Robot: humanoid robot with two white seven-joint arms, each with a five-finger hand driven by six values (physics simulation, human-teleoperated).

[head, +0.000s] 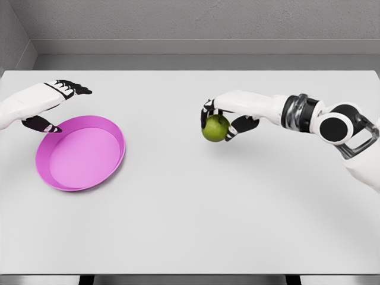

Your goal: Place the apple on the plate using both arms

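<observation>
Head view only, single frame. Count: one apple [215,127], one plate [81,153], two hands, one table [196,219].

Apple: green, right of table centre, well apart from the plate. It is held up off the table. A small shadow lies directly beneath it.

Right hand [228,119]: arm comes in from the right edge, forearm roughly level, white shell with a dark wrist ring and a round black-and-white joint further back. Fingers curled around the apple from above and from the right side; dark fingertips [207,108] show at the apple's upper left, more dark pads at its lower right. Grasp is on the apple.

Plate: magenta, round, shallow with a raised rim, on the left part of the table. Nothing in it. It lies flat, the left rim showing more wall than the right.

Left hand [52,101]: arm comes in from the left edge, hand hangs above the plate's upper-left rim. Fingers extended and spread, pointing right, holding nothing. Thumb [43,124] dark, lower down, just beside the plate's rim; can't tell whether it is touching it.

Table: plain light grey, fills most of the frame, front edge visible at the bottom. Grey wall behind the far edge.
</observation>
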